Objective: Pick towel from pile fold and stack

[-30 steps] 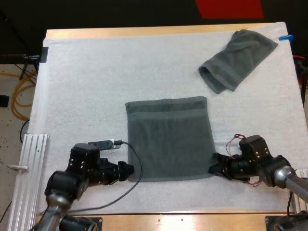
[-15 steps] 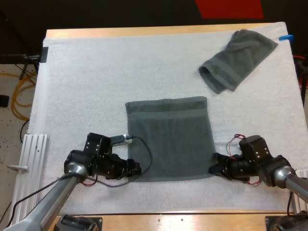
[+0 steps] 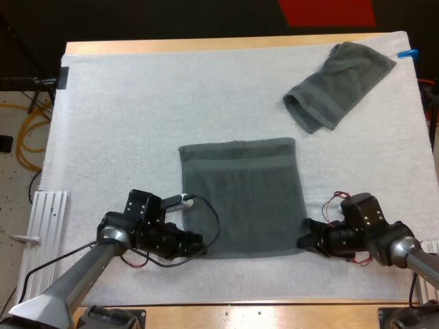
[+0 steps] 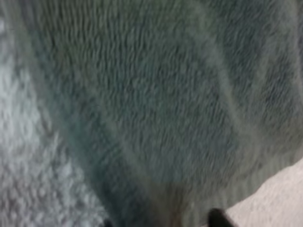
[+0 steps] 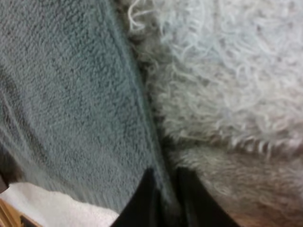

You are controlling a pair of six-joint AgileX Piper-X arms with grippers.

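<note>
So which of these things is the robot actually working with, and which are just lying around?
In the job: flat towel, pinched at its near right corner by the right gripper; left gripper at its near left corner.
Just there: crumpled towel at the far right, white mat, wooden table, metal rail beside the mat's left edge.

The left arm [image 3: 68, 281] is being seen as a smooth grey tube, with a rounded metallic joint [image 3: 110, 235] and boxy black housings set behind the fingers. The left gripper [image 3: 197, 245] is being presented in matt black, its fingertips [image 4: 218, 218] being shown as small dark rounded nubs. The right arm [image 3: 420, 258] is being seen as a grey tube with a silvery collar, a black block being carried behind the fingers. The right gripper [image 3: 304, 233] is being rendered black, its fingers [image 5: 142, 201] being shown as two slim tapering prongs.
</note>
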